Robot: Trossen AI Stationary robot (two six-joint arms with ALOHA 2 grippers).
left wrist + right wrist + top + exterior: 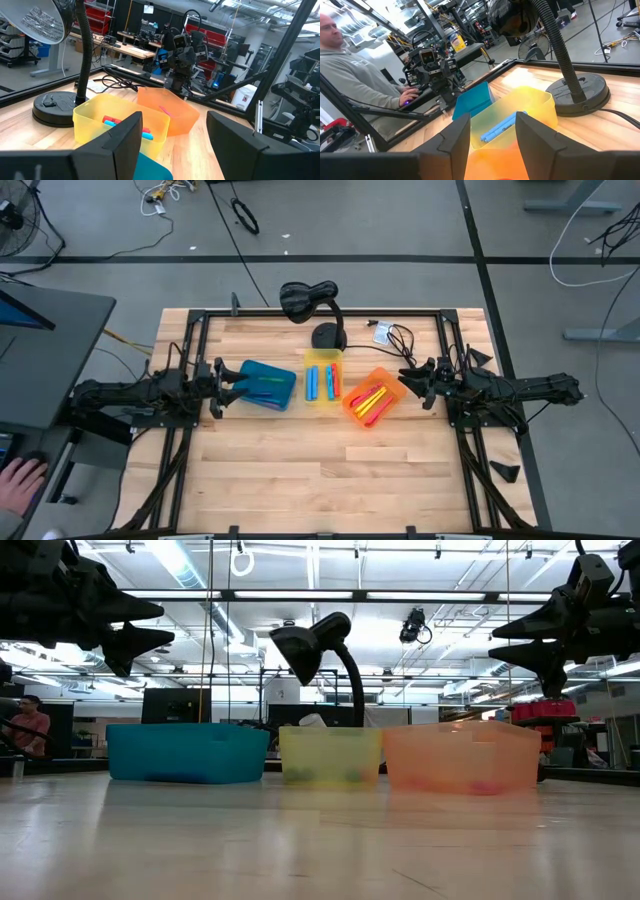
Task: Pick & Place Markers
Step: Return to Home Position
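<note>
- The yellow bin [322,357] sits on the tabletop [300,470], with the blue bin [256,375] on its left and the orange bin [386,378] on its right.
- The blue and red markers [321,383] lie inside the yellow bin; yellow and pink ones lie in the orange bin.
- The left pincer [231,387] hovers beyond the blue bin, fingers spread, empty.
- The right pincer [414,385] hovers beyond the orange bin, likewise spread and empty.
</note>
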